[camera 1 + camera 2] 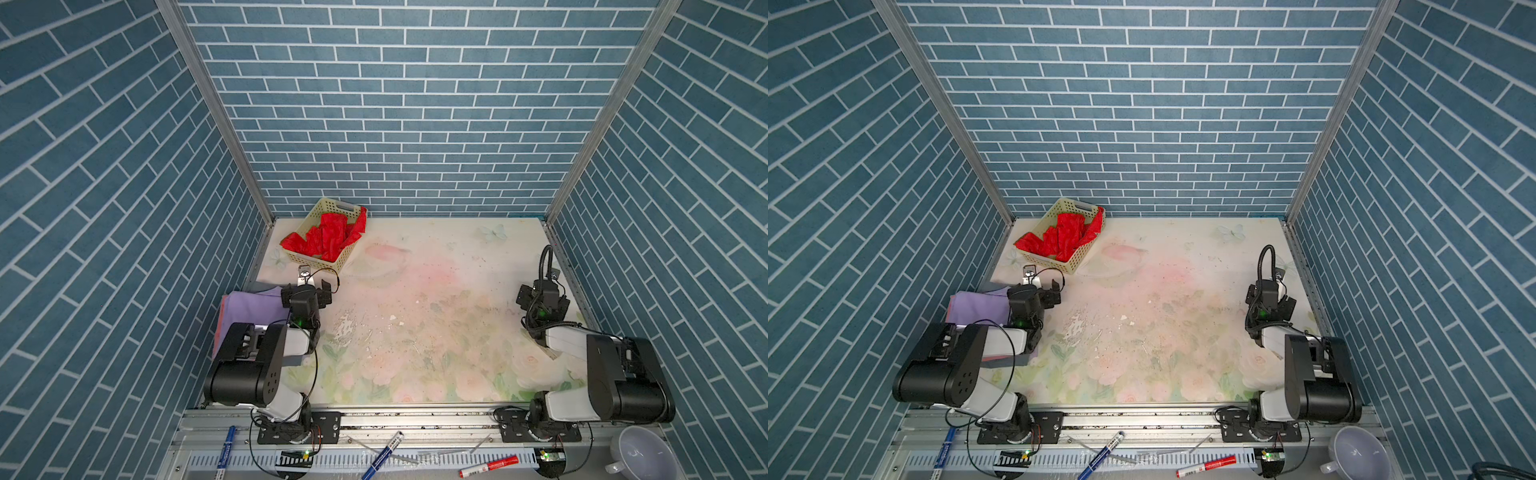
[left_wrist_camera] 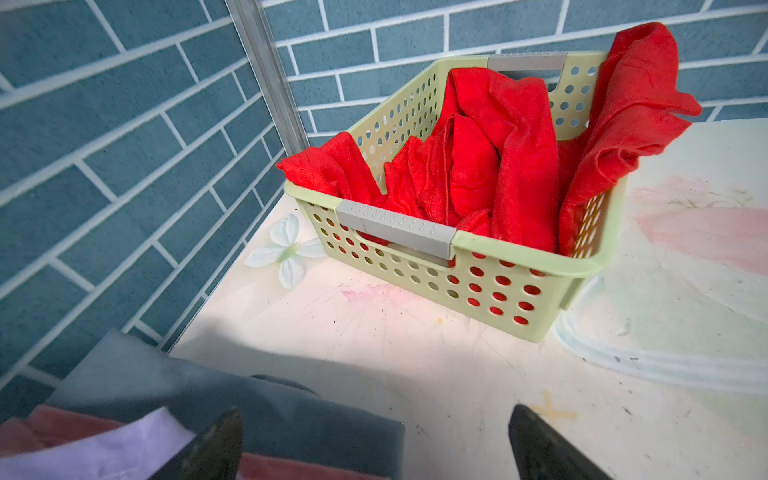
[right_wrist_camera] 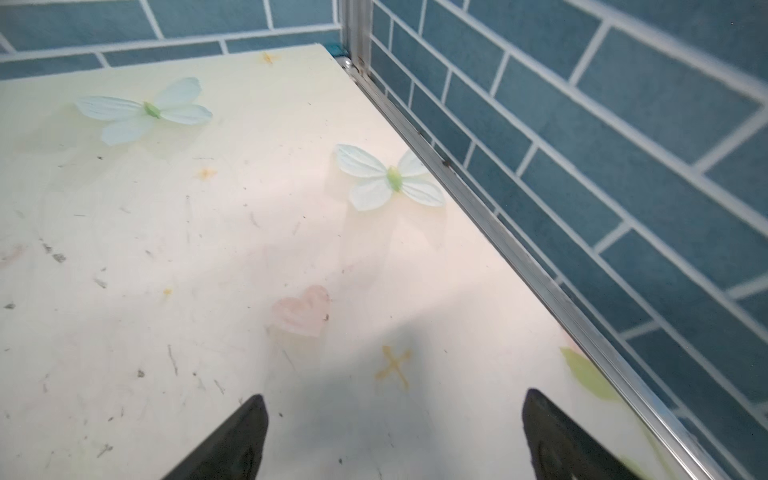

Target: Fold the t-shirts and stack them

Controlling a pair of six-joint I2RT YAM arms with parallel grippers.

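A crumpled bright red t-shirt (image 1: 328, 239) (image 2: 490, 166) lies in the pale yellow perforated basket (image 1: 318, 258) (image 2: 478, 286) at the back left, one corner hanging over the rim. At the left edge is a folded stack: a lilac t-shirt (image 1: 249, 307) (image 2: 104, 453) on top, a salmon-pink one (image 2: 62, 419) under it, a grey one (image 2: 166, 382) lowest. My left gripper (image 1: 306, 286) (image 2: 374, 411) stands open over the stack's far corner, holding nothing and facing the basket. My right gripper (image 1: 542, 291) (image 3: 395, 395) is open above bare table by the right wall.
Blue brick-pattern walls close in the floral table (image 1: 415, 332) on three sides, with a metal rail (image 3: 498, 232) along the right edge. On the front ledge lie two blue markers (image 1: 382, 455), a red marker (image 1: 490, 465) and a white mug (image 1: 636, 453).
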